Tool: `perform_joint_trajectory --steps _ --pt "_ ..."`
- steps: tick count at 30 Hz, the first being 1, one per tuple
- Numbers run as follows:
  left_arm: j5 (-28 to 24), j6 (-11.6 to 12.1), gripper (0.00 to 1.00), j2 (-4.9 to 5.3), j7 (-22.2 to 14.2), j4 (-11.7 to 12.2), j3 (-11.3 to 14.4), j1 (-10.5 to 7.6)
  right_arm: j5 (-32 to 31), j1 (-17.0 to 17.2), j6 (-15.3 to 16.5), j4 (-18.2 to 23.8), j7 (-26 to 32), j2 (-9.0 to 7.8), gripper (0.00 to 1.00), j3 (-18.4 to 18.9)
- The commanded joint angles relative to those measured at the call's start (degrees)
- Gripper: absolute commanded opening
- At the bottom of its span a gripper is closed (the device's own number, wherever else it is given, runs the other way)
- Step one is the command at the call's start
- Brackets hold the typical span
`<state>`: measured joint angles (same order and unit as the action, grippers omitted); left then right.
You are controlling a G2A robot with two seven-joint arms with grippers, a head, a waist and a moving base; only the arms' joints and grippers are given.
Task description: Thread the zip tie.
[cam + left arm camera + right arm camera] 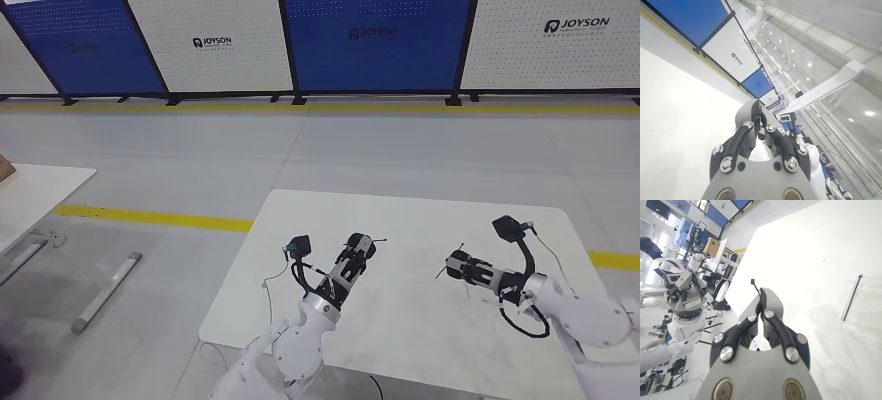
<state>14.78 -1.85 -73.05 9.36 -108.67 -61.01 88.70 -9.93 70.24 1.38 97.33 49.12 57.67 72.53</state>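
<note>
The black zip tie (752,280) is poking out head first from the right gripper (761,292), which is clamping it above the white table (810,247). We are seeing the left gripper (759,108) clenched too, well apart. A second tie (852,297) is lying on a clear sheet (867,294).

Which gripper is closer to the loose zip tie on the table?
Right. The loose zip tie lies off to one side of the right gripper; the left gripper is farther, on the opposite side.
</note>
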Motion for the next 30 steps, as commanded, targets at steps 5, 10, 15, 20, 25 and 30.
perform_joint_trajectory --steps 5,10,15,20,25,30 --pt "0.0 0.0 0.00 0.00 0.0 0.0 0.0 0.00 2.6 2.2 4.8 0.5 -9.5 0.52 0.00 0.3" --pt "0.0 0.0 0.00 0.00 0.0 0.0 0.0 0.00 3.4 2.4 4.7 0.4 -10.3 0.72 0.00 -0.3" --pt "0.0 0.0 0.00 0.00 0.0 0.0 0.0 0.00 3.4 2.4 4.7 0.4 -10.3 0.72 0.00 -0.3" --pt "3.3 0.9 0.00 0.25 -2.6 2.0 -0.2 -0.77 3.4 2.4 4.7 0.4 -10.3 0.72 0.00 -0.3" --pt "7.6 2.4 0.00 0.84 -7.6 4.3 -1.1 -1.11 2.2 3.1 6.0 0.3 -12.5 0.85 0.00 -0.7" --pt "8.5 4.5 0.00 1.31 -11.9 5.5 -2.0 -1.41 0.0 5.3 8.3 0.9 -19.5 1.24 0.00 -1.5"
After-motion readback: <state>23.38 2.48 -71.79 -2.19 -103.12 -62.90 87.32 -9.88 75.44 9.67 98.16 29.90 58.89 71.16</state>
